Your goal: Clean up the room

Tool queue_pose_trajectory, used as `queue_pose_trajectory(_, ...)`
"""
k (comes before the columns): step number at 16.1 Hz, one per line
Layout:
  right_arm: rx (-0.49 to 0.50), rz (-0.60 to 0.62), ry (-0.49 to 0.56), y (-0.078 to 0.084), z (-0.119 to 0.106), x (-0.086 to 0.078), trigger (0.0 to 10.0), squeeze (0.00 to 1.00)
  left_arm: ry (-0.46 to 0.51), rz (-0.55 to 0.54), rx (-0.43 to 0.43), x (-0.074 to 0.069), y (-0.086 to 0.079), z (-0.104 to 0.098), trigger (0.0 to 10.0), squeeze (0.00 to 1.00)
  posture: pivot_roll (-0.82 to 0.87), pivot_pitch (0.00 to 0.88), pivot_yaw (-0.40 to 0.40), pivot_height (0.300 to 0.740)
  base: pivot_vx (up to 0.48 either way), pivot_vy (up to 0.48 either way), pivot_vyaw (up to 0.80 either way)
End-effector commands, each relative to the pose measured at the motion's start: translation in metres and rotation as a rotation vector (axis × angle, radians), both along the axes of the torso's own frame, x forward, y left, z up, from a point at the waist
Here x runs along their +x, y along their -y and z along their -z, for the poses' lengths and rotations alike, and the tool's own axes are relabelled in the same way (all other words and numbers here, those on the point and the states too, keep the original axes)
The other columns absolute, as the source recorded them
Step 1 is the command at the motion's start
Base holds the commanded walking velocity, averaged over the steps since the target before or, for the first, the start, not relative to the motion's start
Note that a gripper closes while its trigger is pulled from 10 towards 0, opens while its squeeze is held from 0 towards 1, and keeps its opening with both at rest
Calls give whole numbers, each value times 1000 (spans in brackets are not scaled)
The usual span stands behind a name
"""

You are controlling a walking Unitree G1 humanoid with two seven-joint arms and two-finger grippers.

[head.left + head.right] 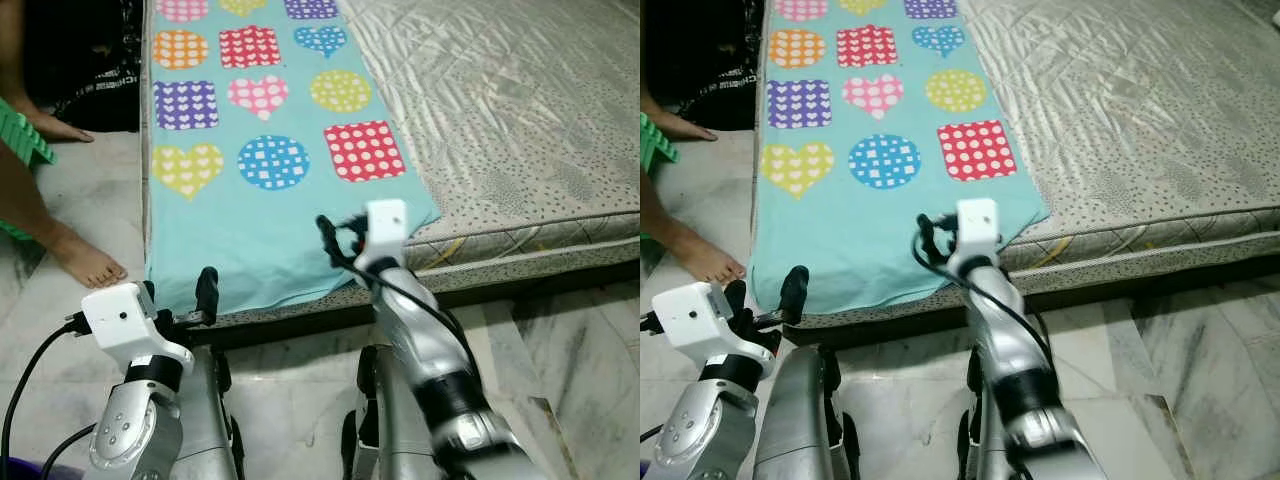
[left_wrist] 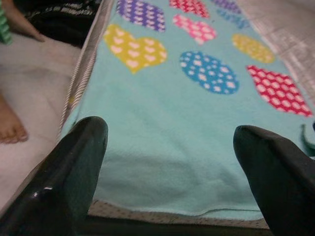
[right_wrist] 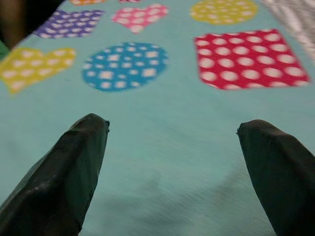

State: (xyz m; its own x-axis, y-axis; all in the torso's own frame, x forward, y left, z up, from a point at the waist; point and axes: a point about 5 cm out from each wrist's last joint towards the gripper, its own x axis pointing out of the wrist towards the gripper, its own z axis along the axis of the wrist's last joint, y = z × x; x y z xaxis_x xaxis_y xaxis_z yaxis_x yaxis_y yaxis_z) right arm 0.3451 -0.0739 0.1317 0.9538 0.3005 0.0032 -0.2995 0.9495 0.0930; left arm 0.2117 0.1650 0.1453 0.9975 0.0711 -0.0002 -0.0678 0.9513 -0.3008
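Both claws, the left claw (image 2: 167, 147) and the right claw (image 3: 172, 142), are hovering wide open and empty over the turquoise blanket with colourful dotted shapes (image 1: 240, 220) lying on the grey quilted mattress (image 1: 520, 120).

Even, bright indoor light; right wrist view seems slightly blurred; soft shadows.

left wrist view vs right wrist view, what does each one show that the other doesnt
Left wrist view alone: the near edge of the blanket over the speckled mattress side, the pale floor, and a person's bare foot beside the bed.

Right wrist view alone: a closer look at the blanket's middle, with the red dotted square large and whole above the right finger.

Both: the turquoise blanket with its yellow heart and blue dotted circle, seen past an open pincer, left pincer and right pincer, fingers spread wide.
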Motion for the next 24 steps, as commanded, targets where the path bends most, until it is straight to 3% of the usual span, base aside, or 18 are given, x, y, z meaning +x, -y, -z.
queue_pose_trajectory(1, -1, 26, 26, 16, 1, -5, 10000, 0, 15, 12, -9, -1, 1, -1, 10000, 0, 79, 248, -70, 547, 0, 0, 0)
queue_pose_trajectory(5, -43, 32, 18, 39, 12, -20, 10000, 0, 43, 37, -31, 7, 5, -3, 10000, 0, 60, 234, -67, 547, 124, 0, 0)
queue_pose_trajectory(13, -87, 47, 1, 57, 17, -28, 10000, 0, 45, 52, -41, 9, 7, -1, 10000, 0, 51, 225, -64, 547, 262, 0, 0)
queue_pose_trajectory(24, -110, 39, -3, 60, 18, -28, 10000, 0, 40, 40, -49, 13, 8, 2, 10000, 0, 50, 207, -61, 547, 229, 0, 0)
